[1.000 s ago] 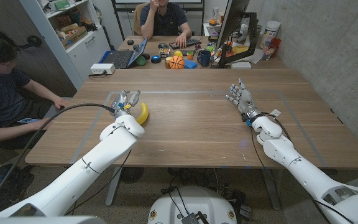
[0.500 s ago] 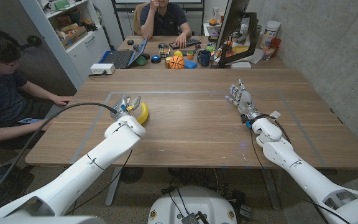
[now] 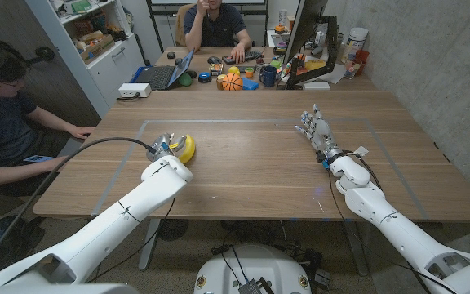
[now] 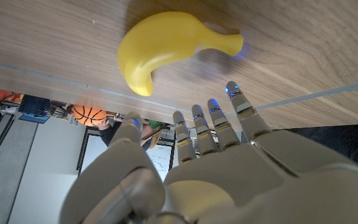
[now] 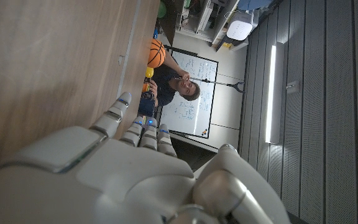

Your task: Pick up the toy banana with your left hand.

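The yellow toy banana [image 3: 188,148] lies on the wooden table [image 3: 251,171], left of the middle. My left hand [image 3: 162,148] is right beside it on its left, partly overlapping it from the head camera. In the left wrist view the banana [image 4: 166,46] lies just past the fingertips [image 4: 232,93] of my left hand [image 4: 216,168]; the fingers are straight and apart, with nothing held. My right hand [image 3: 315,128] hovers above the table's right half with spread fingers, holding nothing; its palm [image 5: 123,168] faces the right wrist camera.
A seated person at the left rests a hand [image 3: 77,133] on the table's left edge. A second table behind carries a laptop [image 3: 163,74], a toy basketball [image 3: 231,82], a mug [image 3: 268,76] and a monitor [image 3: 300,37], with another person behind it.
My left hand has come down beside the banana. The banana and the right hand have stayed put.
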Controlling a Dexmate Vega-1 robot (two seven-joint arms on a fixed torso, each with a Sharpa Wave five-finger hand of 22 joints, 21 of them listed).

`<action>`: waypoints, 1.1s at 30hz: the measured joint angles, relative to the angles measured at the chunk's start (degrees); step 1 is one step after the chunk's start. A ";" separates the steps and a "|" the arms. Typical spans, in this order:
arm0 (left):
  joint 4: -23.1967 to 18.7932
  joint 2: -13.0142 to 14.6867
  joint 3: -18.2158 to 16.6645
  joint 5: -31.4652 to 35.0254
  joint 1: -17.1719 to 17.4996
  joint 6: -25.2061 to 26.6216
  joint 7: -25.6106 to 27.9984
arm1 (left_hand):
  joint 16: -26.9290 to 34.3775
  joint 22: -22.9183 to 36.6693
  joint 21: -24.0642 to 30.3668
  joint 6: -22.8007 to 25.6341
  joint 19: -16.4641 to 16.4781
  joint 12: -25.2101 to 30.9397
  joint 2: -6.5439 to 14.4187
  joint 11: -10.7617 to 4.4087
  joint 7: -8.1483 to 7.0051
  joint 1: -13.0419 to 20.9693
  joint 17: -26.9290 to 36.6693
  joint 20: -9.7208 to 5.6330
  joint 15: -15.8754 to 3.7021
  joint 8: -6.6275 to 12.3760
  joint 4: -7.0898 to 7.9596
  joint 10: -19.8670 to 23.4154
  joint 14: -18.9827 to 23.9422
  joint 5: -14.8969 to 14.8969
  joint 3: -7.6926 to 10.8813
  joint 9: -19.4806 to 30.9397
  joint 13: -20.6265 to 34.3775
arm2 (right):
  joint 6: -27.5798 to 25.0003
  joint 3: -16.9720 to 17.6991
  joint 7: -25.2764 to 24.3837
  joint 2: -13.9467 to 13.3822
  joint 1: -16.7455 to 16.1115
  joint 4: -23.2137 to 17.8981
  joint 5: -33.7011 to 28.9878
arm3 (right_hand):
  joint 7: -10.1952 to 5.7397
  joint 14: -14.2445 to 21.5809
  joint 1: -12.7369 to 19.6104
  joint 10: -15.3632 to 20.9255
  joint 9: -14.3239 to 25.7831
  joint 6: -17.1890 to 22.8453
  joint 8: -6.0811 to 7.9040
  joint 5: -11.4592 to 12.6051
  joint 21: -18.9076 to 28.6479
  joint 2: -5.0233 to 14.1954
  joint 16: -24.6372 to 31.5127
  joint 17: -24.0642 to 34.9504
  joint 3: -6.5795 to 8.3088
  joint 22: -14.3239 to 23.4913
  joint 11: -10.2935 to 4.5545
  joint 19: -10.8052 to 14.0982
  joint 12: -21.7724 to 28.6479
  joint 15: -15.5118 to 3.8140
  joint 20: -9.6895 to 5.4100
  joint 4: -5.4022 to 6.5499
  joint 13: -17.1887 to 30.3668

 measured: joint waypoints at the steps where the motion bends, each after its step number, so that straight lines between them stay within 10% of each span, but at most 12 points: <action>1: 0.14 0.16 0.58 0.00 -0.40 0.31 -0.35 | 0.00 0.00 0.00 0.07 0.00 0.00 -0.31 0.00 -0.06 0.31 0.00 0.00 0.00 0.00 -0.05 0.00 0.00 0.00 0.05 0.00 -0.13 | 0.11 0.01 0.00 0.00 -0.13 -0.12 0.03 | 0.00 0.00 0.00 0.00 0.00 0.00 0.00 0.00 0.00 0.00 0.00 0.00 0.00 0.00 0.00 0.00 0.00 0.00 0.00 0.00 0.00; 33: -0.09 3.01 9.90 2.98 -5.84 4.59 -4.44 | 0.00 -0.01 -0.43 2.49 -0.53 -0.28 -2.21 -0.83 -2.03 3.72 0.01 0.53 -0.43 1.09 -0.28 0.20 -0.44 0.00 0.29 0.53 -0.20 | 1.83 0.68 0.71 0.08 -1.58 -0.47 0.98 | 0.00 0.32 0.00 0.00 0.00 0.00 0.00 0.00 0.00 0.00 0.00 0.00 0.00 0.00 0.00 0.22 0.00 0.31 0.21 0.00 0.00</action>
